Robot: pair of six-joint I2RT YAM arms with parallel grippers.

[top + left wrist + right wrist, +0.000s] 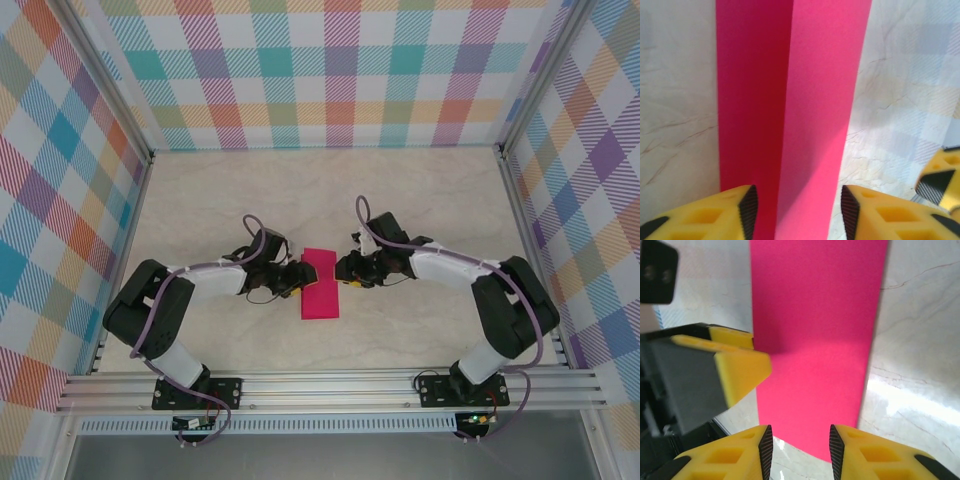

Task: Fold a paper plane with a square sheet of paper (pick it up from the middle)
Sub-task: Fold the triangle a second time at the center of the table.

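Paper first: the square sheet of paper lies at the middle of the worktop. Left gripper and right gripper straddle its opposite edges, jaws parted, pinching nothing. I judge it light and flimsy; grip mid-edge, gently.

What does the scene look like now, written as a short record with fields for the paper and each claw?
paper: square sheet of paper, magenta, a narrow rectangle with a lengthwise crease, on the table
left claw: open, at the paper's left side, paper between its fingers
right claw: open, at the paper's right side
stage: no pointed nose folded yet
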